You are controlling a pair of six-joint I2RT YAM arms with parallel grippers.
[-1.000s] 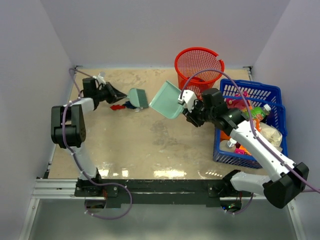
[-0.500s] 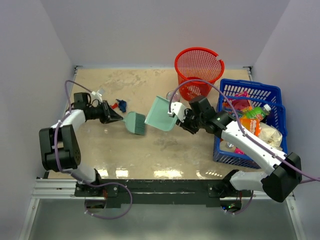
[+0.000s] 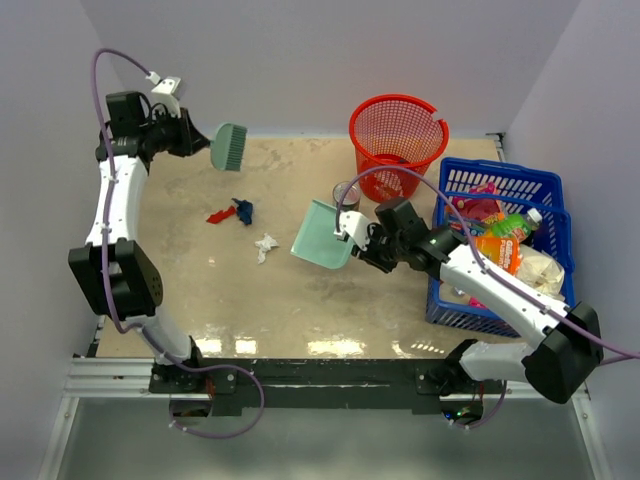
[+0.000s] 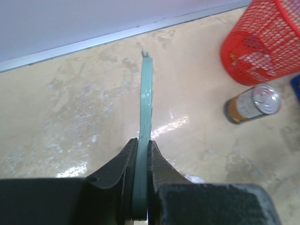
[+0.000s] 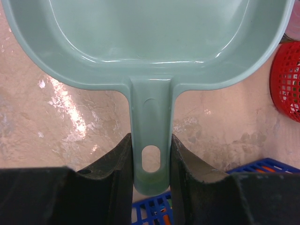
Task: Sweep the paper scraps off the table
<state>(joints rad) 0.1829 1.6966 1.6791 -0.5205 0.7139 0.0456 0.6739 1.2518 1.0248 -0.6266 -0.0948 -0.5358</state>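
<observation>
**Left claw** (image 3: 196,140): narrow, clamped on the flat handle of a green brush (image 3: 230,146). The wrist view shows the fingers pressed on both sides of the handle. The brush is held clear of the surface (image 3: 250,300), above its far left corner.

**Right claw** (image 3: 358,245): gripping the handle of a pale green dustpan (image 3: 322,235), with 1 finger on each side. The dustpan is tilted, near the centre of the surface. Whether its lip touches the surface cannot be determined.

**Paper scraps:** 3 visible, all on the left half of the surface.
- A red scrap (image 3: 221,214) and a dark blue scrap (image 3: 244,210) lie just beside each other, toward the far edge.
- A white scrap (image 3: 265,245) lies apart from that pair, nearer the centre. It is between the pair and the dustpan and is not touching the dustpan.

**Other items:**
- A tin can (image 3: 347,193) stands upright just beyond the dustpan.
- A red basket (image 3: 398,140) stands at the far edge.
- A blue crate (image 3: 505,180) of packaged goods sits along the right edge.
</observation>
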